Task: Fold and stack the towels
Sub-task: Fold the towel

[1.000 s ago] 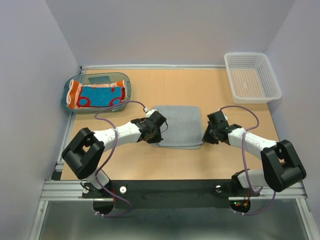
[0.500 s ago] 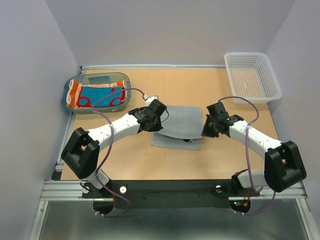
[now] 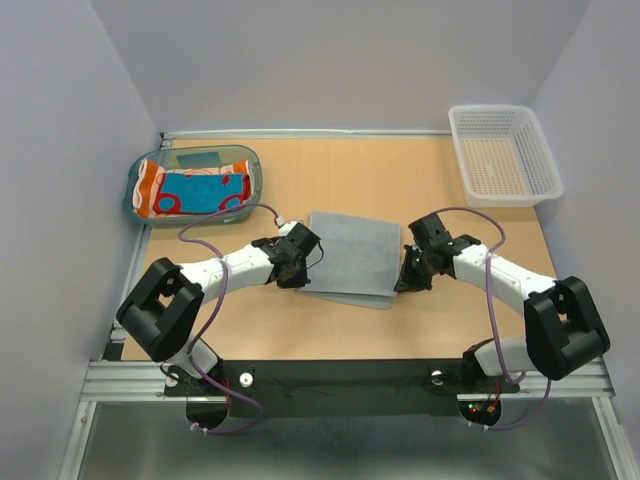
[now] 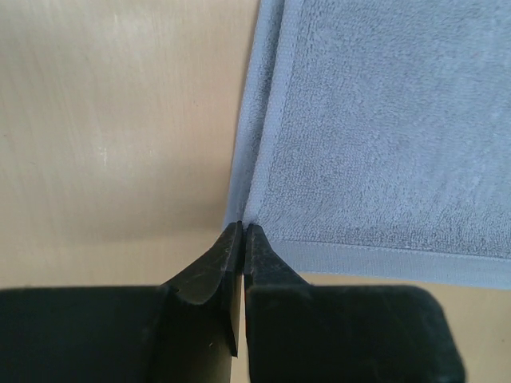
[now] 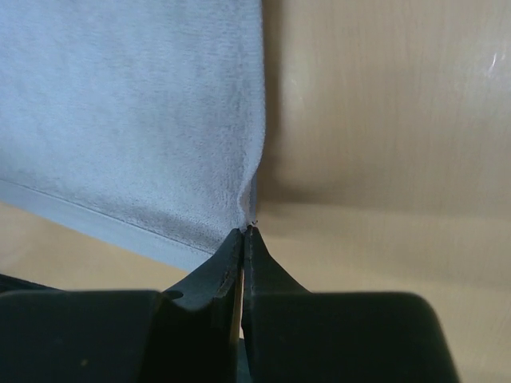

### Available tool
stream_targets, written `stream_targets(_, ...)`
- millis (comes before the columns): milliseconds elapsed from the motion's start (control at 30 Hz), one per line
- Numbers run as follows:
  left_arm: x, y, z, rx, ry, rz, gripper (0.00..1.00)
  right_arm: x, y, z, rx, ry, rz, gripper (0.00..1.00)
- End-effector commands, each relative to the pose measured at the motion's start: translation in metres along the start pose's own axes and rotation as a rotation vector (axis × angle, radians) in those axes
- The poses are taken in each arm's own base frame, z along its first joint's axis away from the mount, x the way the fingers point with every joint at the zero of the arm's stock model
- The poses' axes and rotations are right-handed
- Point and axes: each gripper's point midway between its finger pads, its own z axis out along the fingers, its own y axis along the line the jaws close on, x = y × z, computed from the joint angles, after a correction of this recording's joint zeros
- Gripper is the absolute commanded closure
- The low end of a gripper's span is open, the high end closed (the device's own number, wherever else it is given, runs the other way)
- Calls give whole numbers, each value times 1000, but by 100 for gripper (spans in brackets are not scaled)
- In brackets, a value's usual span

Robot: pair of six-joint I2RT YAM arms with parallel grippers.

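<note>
Grey terry towel [image 3: 350, 252], doubled and hemmed, near corners pinched between left fingers [image 4: 209, 271] and right fingers [image 5: 209, 275]

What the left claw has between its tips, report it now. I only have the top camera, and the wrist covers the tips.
Observer: In the left wrist view, the left claw is shut on a corner of the grey towel, with its tips pinched right at the hem.
Operator: Now give me the right one.
Observer: In the right wrist view, the right claw is also shut, with its tips together on another corner of the same towel.
</note>
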Motion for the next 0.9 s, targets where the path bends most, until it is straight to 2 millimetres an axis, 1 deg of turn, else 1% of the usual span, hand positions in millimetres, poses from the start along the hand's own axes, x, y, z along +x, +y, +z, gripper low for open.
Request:
stream_targets(0,8,13,14,-41,9,3,100,22,-18,13,48,65,5,96)
stream_targets(100,7,7,15,-17,13,1,100,24,-16,17,40,65,4,96)
stream_targets(167,2,3,11,-6,5,1,100,17,-15,16,44,39,-10,97)
stream_targets(200,-9,-5,5,17,-20,-2,100,8,-10,12,35,12,-23,98)
stream_targets(267,-20,-11,-4,26,-36,3,100,-4,-4,7,34,-25,-32,99)
stream_targets(300,-38,-22,-14,46,-76,0,100,-11,-2,4,36,-49,-38,99)
stream_targets(333,-47,-24,-18,48,-92,12,100,-22,8,-4,21,-74,-42,99)
stream_targets(367,-54,-24,-22,38,-101,18,100,-28,11,-7,23,-88,-46,99)
stream_targets(400,-71,-32,-30,53,-129,13,100,-32,15,-11,18,-97,-50,99)
stream_targets(433,-79,-33,-34,53,-137,14,100,-40,23,-19,6,-115,-51,99)
stream_targets(467,-86,-26,-35,33,-133,21,100,-44,26,-24,0,-126,-52,99)
stream_targets(500,-102,-30,-45,43,-163,11,100,-47,30,-29,-9,-135,-53,99)
stream_targets(533,-109,-27,-49,37,-172,7,100,-47,31,-33,-10,-129,-56,99)
stream_targets(567,-114,-20,-52,15,-180,10,100,-49,38,-40,-35,-133,-59,99)
stream_targets(600,-119,-18,-60,20,-199,6,100,-48,41,-43,-48,-126,-57,99)
stream_targets(667,-114,-14,-61,19,-192,11,100,-39,43,-46,-73,-99,-55,99)
stream_targets(700,-111,-13,-63,32,-188,12,100,-29,44,-44,-93,-61,-49,99)
stream_targets(767,-81,-1,-44,18,-120,21,100,-10,40,-35,-87,1,-49,99)
stream_targets(833,-64,5,-33,15,-87,20,100,7,38,-25,-72,46,-70,99)
stream_targets(867,-61,3,-27,29,-88,14,100,14,35,-18,-53,73,-72,99)
